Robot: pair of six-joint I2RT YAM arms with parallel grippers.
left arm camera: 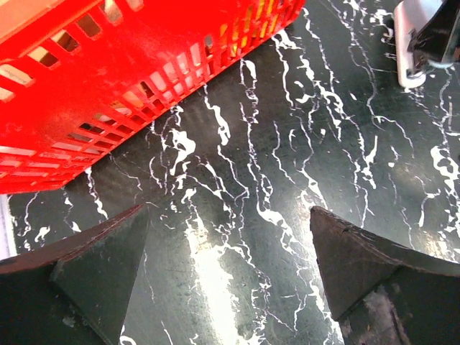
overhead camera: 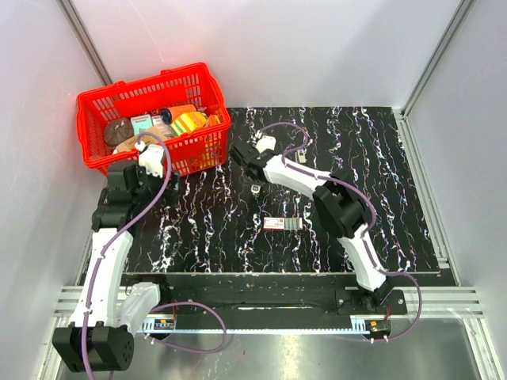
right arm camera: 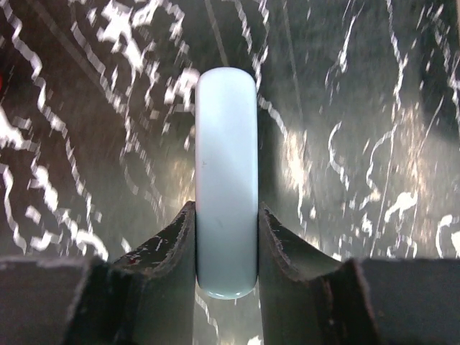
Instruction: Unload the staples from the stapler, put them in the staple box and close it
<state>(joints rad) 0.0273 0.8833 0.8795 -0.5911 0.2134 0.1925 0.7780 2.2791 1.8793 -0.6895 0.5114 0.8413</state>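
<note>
My right gripper (right arm camera: 226, 207) is shut on a pale blue-white stapler (right arm camera: 226, 165), which sticks out straight ahead between its fingers (right arm camera: 172, 237) above the black marbled table. In the top view the right gripper (overhead camera: 247, 162) is at the table's back middle, near the red basket. The stapler's pale end also shows in the left wrist view (left arm camera: 407, 44), at the top right. My left gripper (left arm camera: 228, 215) is open and empty, high over the table just in front of the basket; in the top view it (overhead camera: 158, 180) is at the far left.
A red plastic basket (overhead camera: 99, 107) with several packaged items stands at the back left; its wall fills the upper left of the left wrist view (left arm camera: 108, 93). A small flat staple box (overhead camera: 283, 224) lies mid-table. A small pale strip (overhead camera: 305, 158) lies behind the right arm.
</note>
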